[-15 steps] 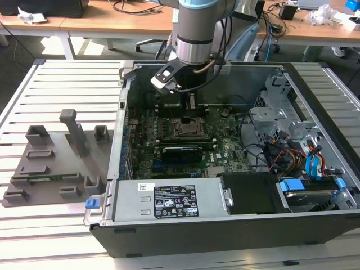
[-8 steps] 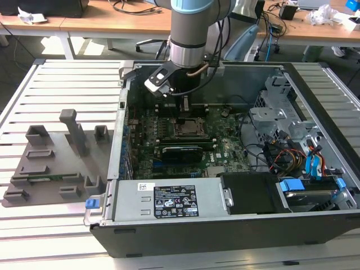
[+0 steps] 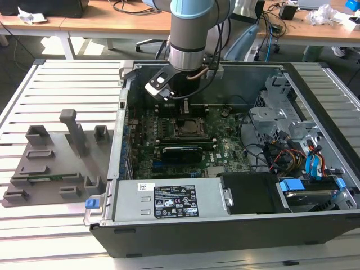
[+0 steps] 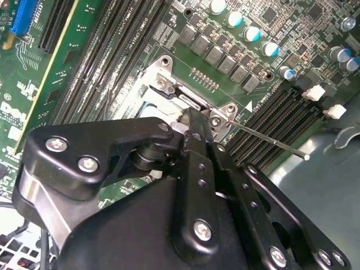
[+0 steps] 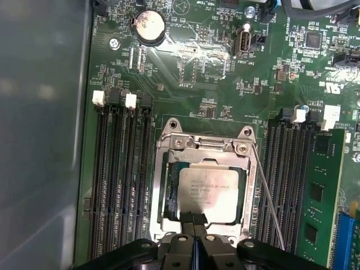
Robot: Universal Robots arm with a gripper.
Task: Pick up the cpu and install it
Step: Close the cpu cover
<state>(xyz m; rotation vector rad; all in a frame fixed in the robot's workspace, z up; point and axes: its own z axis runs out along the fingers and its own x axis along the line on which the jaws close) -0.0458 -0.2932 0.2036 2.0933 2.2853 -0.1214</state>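
Hanging at cpu (image 5: pixel 211 191) edge: tool (image 5: pixel 193 216); skt frame (image 5: pixel 158 185) snug.

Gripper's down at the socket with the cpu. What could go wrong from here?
1. The gripper is shut, with its tips at one edge of the cpu. The cpu lies inside the socket frame with what looks like an uneven gap, so a push there could skew or tilt it.
2. The thin retention lever stands free between the frame and the memory slots. The arm might snag or bend it.
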